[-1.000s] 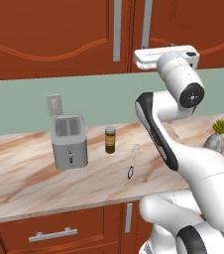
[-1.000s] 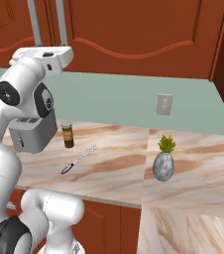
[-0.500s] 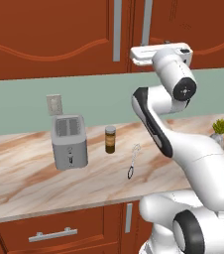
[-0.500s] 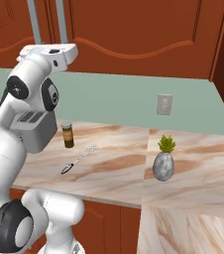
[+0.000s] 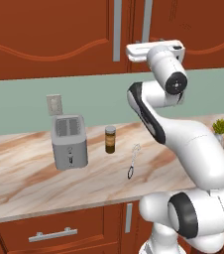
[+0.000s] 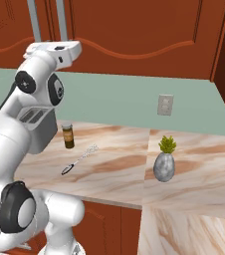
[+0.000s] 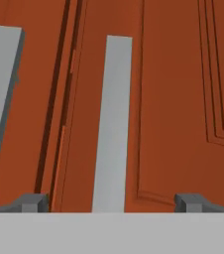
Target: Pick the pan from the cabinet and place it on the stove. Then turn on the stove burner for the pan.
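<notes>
Gripper [image 7: 112, 202] agape — handle [image 7: 113, 124] between.

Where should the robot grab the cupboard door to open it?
Grab the grey bar handle on the cabinet door. It is a long upright bar standing off the wood, so the open tool should probably come straight at its front, one finger on each side, then pull.

A kitchen: marble counter [image 5: 25, 183] with toaster [image 5: 70, 140] (whisk [image 5: 133, 159] too), wooden cabinet [image 5: 49, 34] above
</notes>
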### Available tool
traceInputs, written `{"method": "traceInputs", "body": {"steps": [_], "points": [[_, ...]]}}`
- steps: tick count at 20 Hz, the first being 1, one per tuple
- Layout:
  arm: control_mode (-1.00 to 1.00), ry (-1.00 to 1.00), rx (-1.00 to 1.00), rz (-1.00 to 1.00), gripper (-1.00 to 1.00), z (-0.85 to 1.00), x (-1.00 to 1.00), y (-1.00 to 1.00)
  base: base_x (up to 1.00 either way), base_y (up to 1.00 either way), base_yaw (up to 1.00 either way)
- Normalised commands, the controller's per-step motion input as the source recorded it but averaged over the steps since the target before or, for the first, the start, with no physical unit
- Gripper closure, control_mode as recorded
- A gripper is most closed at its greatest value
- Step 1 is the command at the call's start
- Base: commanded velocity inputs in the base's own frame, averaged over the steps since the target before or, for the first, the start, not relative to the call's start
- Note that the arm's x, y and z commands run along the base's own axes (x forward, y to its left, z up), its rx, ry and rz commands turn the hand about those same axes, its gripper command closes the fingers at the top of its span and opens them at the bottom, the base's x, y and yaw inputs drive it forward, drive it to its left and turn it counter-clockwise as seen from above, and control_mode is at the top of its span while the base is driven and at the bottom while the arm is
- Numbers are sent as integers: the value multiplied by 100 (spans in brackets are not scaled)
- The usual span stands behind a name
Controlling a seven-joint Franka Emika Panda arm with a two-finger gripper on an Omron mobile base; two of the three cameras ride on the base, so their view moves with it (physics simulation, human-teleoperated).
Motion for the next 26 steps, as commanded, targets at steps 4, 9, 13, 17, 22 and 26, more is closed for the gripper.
{"method": "traceInputs", "body": {"steps": [4, 9, 13, 17, 22, 26], "points": [[-100, 0, 0, 0, -100, 0, 35, 2, 0, 0, 0], [-100, 0, 0, 0, -100, 0, 35, 0, 0, 0, 0], [-100, 0, 0, 0, -100, 0, 36, 0, 0, 0, 0], [-100, 0, 0, 1, 100, -1, 38, 1, 0, 0, 0], [-100, 0, 0, 1, 100, -4, 33, 7, 0, 0, 0], [-100, 1, 0, 0, 100, -3, 4, 3, 0, 0, 0]]}}
